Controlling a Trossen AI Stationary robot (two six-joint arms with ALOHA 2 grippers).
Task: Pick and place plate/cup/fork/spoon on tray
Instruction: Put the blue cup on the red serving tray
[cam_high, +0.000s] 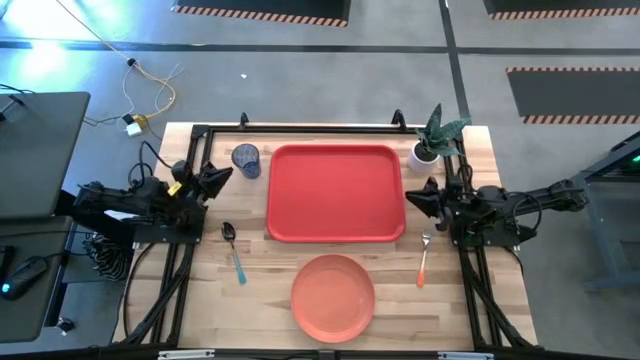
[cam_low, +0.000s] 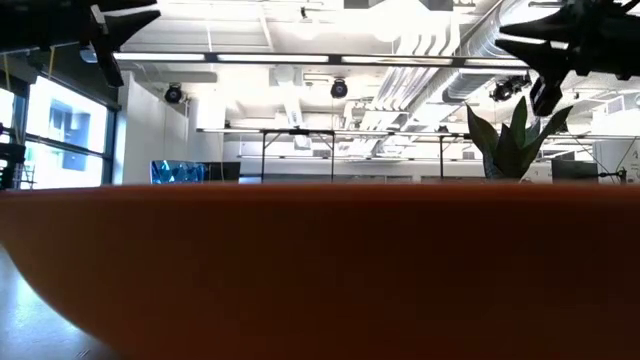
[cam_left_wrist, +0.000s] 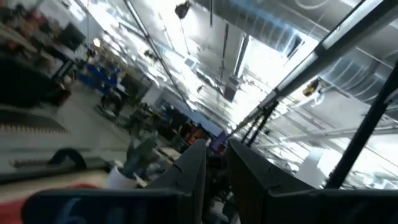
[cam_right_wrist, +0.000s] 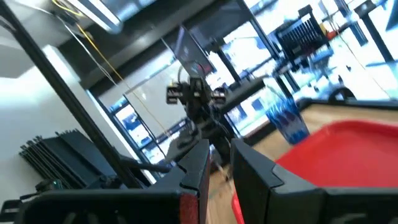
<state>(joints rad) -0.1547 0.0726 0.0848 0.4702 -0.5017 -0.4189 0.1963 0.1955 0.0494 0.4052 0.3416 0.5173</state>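
Grey floor (cam_high: 400, 50) with striped hazard tape (cam_high: 260, 12); bright ceiling lights (cam_low: 300, 57) overhead.

The big red tray (cam_high: 335, 194) sits in the middle of the wooden counter (cam_high: 260, 300). The orange plate (cam_high: 333, 296) is in front of it. The blue cup (cam_high: 246, 159) is by the tray's left side. The spoon (cam_high: 234, 251) lies left, the fork (cam_high: 424, 258) right. A little plant pot (cam_high: 424, 154) stands by the tray's right corner.

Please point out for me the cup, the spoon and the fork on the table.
cup (cam_high: 246, 159): high view, on its round blue body, left of the tray.
spoon (cam_high: 235, 254): high view, middle of the utensil, where the handle begins.
fork (cam_high: 423, 261): high view, on its orange handle.
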